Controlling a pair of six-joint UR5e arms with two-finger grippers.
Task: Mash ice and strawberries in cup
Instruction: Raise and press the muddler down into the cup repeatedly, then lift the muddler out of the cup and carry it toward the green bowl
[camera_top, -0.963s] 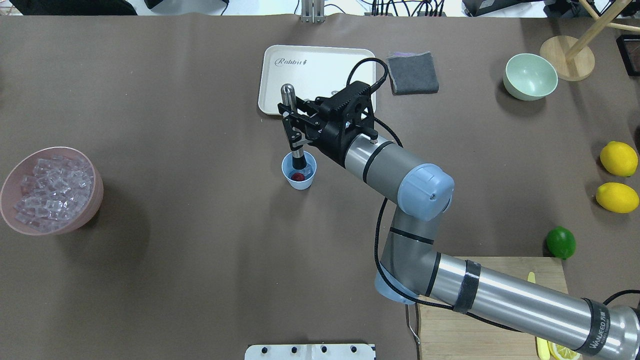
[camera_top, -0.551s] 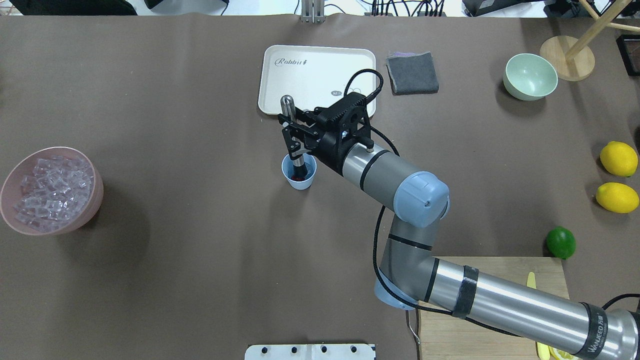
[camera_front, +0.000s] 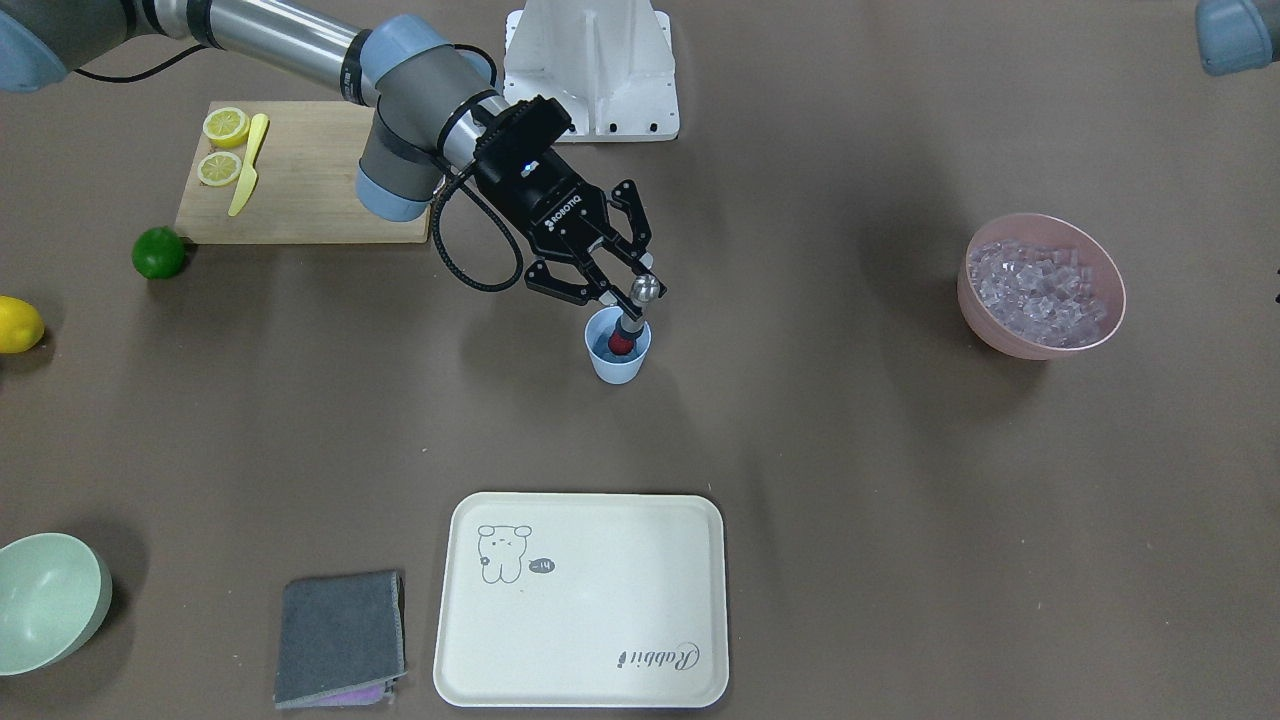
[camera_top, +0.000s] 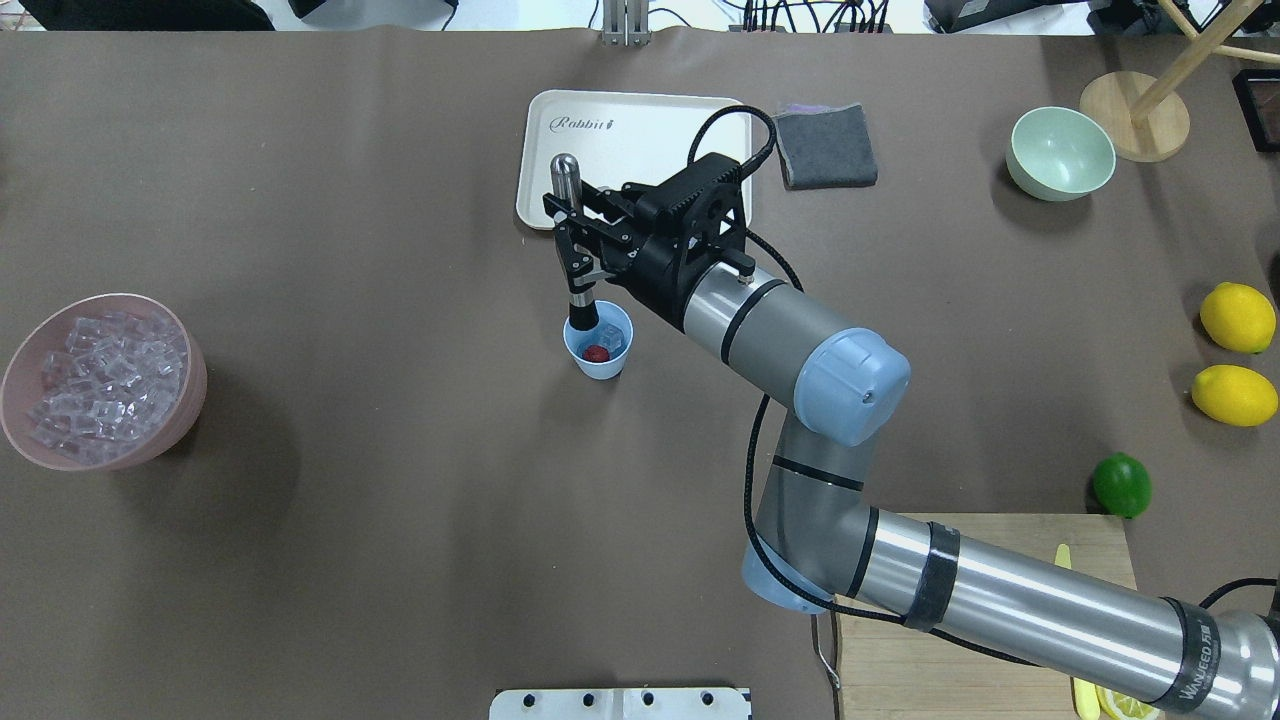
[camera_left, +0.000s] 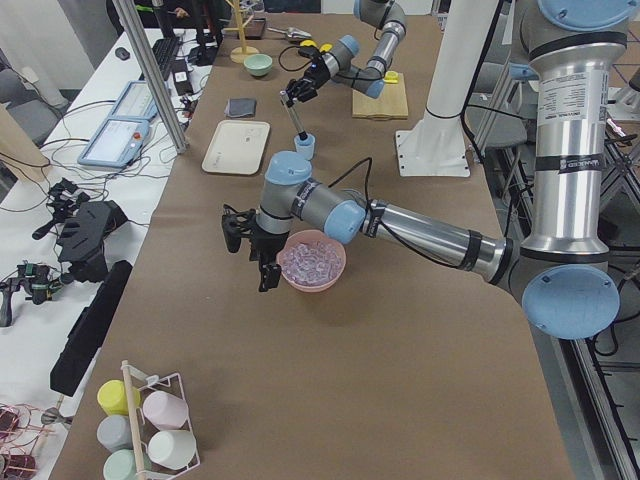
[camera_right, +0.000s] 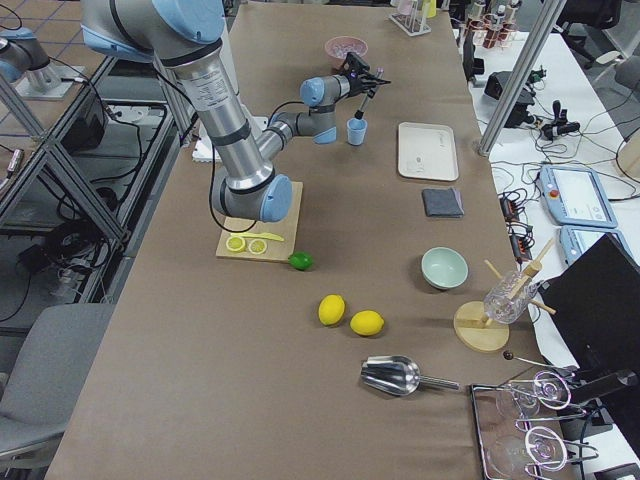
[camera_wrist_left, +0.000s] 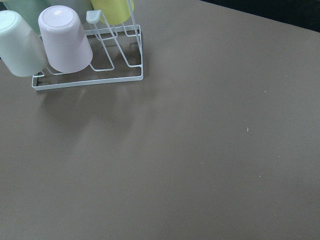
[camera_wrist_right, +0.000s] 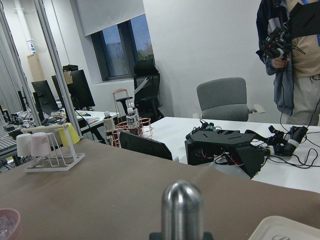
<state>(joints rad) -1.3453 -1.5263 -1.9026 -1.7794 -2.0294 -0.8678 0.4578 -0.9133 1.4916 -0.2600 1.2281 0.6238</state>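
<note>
The light-blue cup (camera_top: 598, 362) stands mid-table, in front of the tray. Inside it lie a red strawberry (camera_top: 596, 353) and a clear ice cube (camera_top: 616, 338). My right gripper (camera_top: 578, 268) is shut on a muddler (camera_top: 564, 172) with a steel top. The muddler's black lower end (camera_top: 585, 318) sits at the cup's rim. The front-facing view shows that cup (camera_front: 617, 365), the strawberry (camera_front: 621, 346) and the right gripper (camera_front: 625, 290). More ice fills the pink bowl (camera_top: 185, 395) at far left. My left gripper (camera_left: 262, 262) hangs beside that bowl; it is open.
A cream tray (camera_top: 640, 130), a grey cloth (camera_top: 825, 148) and a pale green bowl (camera_top: 1060, 152) line the far side. Two lemons (camera_top: 1238, 318), a lime (camera_top: 1121, 485) and a cutting board (camera_top: 1010, 535) are on the right. A cup rack (camera_wrist_left: 90, 55) stands near the left wrist.
The muddler pushed down into the cup, then rose again. Its tip is now at the rim and the strawberry shows once more.
</note>
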